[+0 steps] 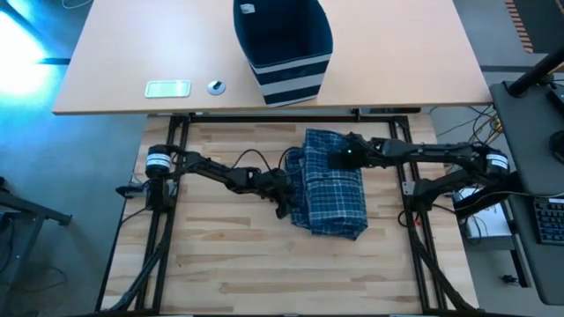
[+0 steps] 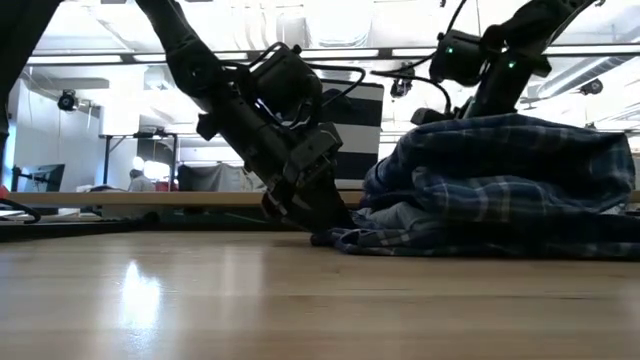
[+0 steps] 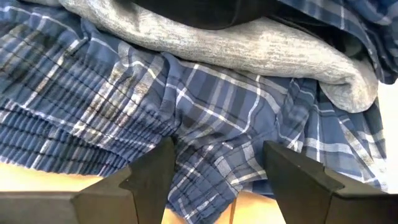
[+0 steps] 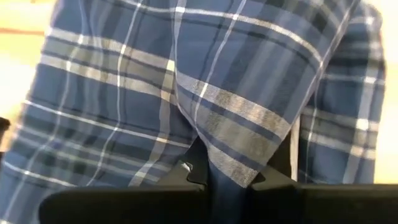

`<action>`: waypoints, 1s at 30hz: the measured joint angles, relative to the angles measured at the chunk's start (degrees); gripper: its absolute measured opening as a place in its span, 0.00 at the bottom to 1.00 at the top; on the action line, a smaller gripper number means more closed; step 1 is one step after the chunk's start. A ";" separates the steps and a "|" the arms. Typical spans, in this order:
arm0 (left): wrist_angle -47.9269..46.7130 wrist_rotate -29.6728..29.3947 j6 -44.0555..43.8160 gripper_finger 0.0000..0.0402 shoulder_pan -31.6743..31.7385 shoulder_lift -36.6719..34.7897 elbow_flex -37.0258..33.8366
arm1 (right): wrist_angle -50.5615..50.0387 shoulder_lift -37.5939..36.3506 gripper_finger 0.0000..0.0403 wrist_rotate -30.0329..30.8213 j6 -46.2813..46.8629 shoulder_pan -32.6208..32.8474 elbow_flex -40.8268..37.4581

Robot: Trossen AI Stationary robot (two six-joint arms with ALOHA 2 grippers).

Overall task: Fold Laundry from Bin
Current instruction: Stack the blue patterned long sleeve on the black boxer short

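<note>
The laundry (image 1: 330, 189) lies as a heap of blue-and-white plaid cloth on the middle of the wooden table. In the left wrist view a grey T-shirt (image 3: 249, 46) is layered inside it, over a plaid piece with a gathered waistband (image 3: 74, 137). My left gripper (image 1: 284, 202) is open and low at the heap's left edge, its fingers (image 3: 152, 180) on either side of the bottom plaid edge (image 3: 211, 180). My right gripper (image 1: 337, 160) is over the heap's far part, shut on plaid cloth. The navy striped bin (image 1: 284, 48) stands on the tan table beyond. My left gripper: I cannot tell whether its open fingers touch the plaid edge between them. My right gripper pinches a raised fold of plaid cloth (image 4: 227, 149) between its two fingers, on top of the heap. It slants down from the table's right side. The rest of the cloth lies on the heap.
A pale flat card-like thing (image 1: 167, 88) and a small round object (image 1: 216, 86) lie on the tan table left of the bin. Bare wood (image 1: 247, 264) stretches along the near side and to the heap's left. Metal frame rails (image 1: 167, 220) border the table.
</note>
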 joint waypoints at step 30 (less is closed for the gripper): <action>11.34 0.88 -1.44 0.58 -4.17 -8.96 -0.27 | -24.69 2.98 0.62 2.87 -0.78 34.60 21.91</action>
